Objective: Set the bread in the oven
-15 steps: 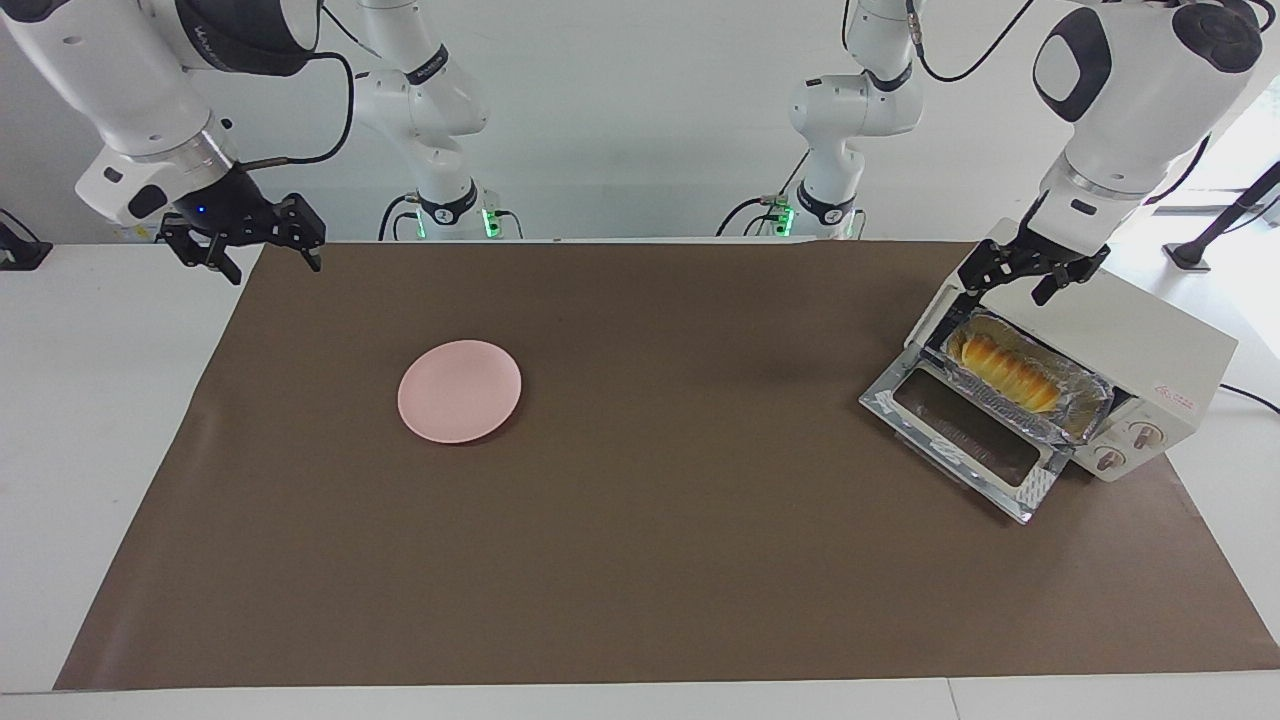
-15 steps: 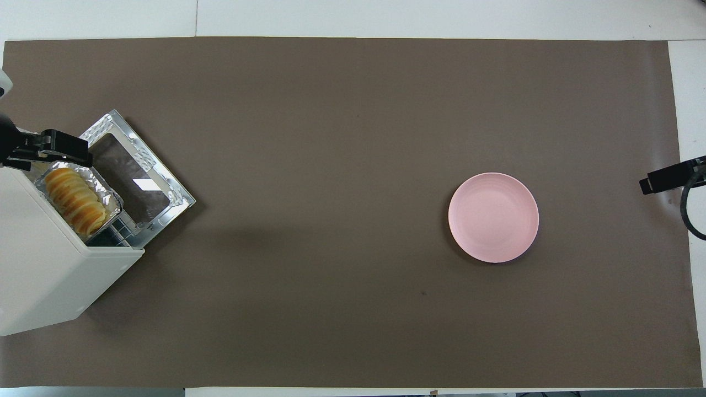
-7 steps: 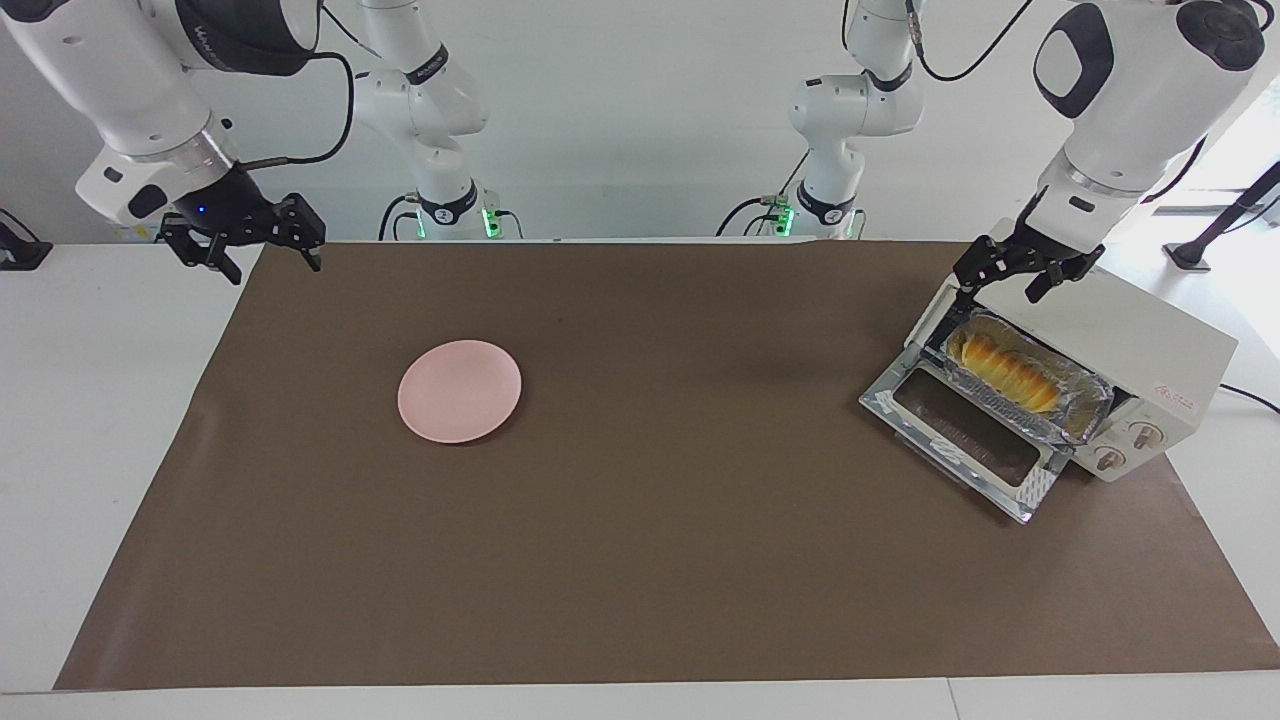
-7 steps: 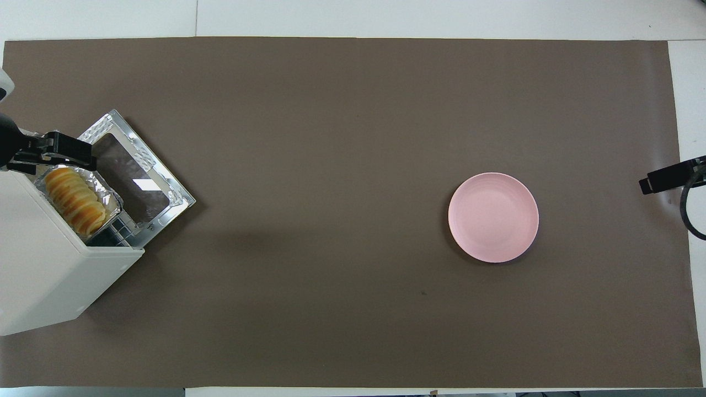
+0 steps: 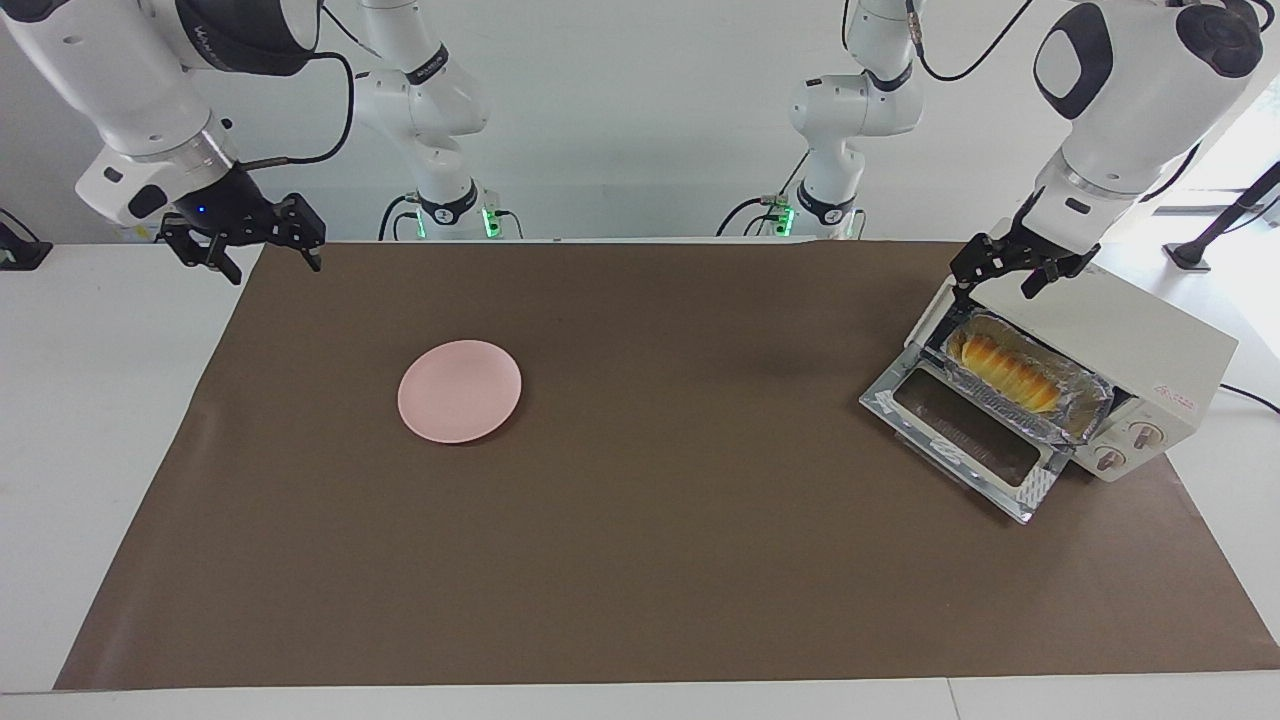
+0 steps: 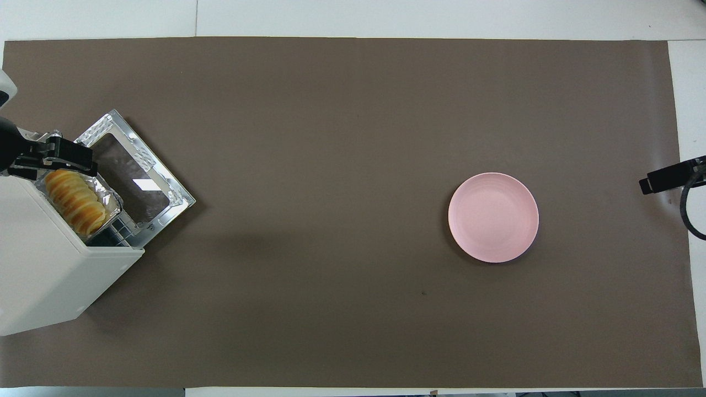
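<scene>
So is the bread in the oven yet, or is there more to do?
Mostly done: the bread lies in a foil tray on the oven rack, partly sticking out. In hand: nothing; the left gripper hangs open over the oven, and the right gripper waits open. Left: the door is down, unclosed.

Both arms glossy white with rounded joint housings, dark grey joint caps, silver wrist rings. Black cables loop above left gripper [image 5: 1010, 278] and right gripper [image 5: 262, 252]; both grippers black, skeletal linkage fingers. Small blue light just above right gripper. Green lights on bases.
</scene>
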{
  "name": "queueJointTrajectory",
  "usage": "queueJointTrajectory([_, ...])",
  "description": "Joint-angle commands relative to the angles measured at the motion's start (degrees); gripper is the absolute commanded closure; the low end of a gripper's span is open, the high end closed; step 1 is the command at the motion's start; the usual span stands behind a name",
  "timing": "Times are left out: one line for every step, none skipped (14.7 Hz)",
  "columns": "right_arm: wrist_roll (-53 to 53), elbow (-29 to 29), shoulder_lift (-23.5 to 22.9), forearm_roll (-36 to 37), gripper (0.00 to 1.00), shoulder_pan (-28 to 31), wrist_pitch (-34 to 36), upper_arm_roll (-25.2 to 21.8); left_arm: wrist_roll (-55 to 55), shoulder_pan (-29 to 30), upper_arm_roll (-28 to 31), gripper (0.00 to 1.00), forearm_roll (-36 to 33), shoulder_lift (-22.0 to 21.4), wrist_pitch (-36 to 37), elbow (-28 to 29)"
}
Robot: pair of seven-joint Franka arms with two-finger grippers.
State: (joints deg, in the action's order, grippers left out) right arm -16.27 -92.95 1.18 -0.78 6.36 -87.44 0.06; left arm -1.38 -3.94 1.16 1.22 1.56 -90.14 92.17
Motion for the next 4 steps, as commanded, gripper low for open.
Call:
queueJointTrajectory([0.3, -1.0, 1.2, 0.2, 0.00, 0.7, 0.7, 0.6, 0.6, 0.6, -0.5, 0.00, 0.6, -0.3, 1.3, -0.4])
queueJointTrajectory([0.3, -1.0, 1.2, 0.2, 0.00, 0.7, 0.6, 0.6, 0.6, 0.6, -0.5, 0.00, 0.6, -0.3, 1.2, -0.4])
queueJointTrajectory([0.3, -1.0, 1.2, 0.2, 0.00, 0.7, 0.7, 0.6, 0.6, 0.6, -0.5, 0.00, 0.6, -0.3, 1.1, -0.4])
queueJointTrajectory([0.3, -1.0, 1.2, 0.2, 0.00, 0.7, 0.7, 0.6, 0.6, 0.6, -0.5, 0.00, 0.7, -0.3, 1.0, -0.4])
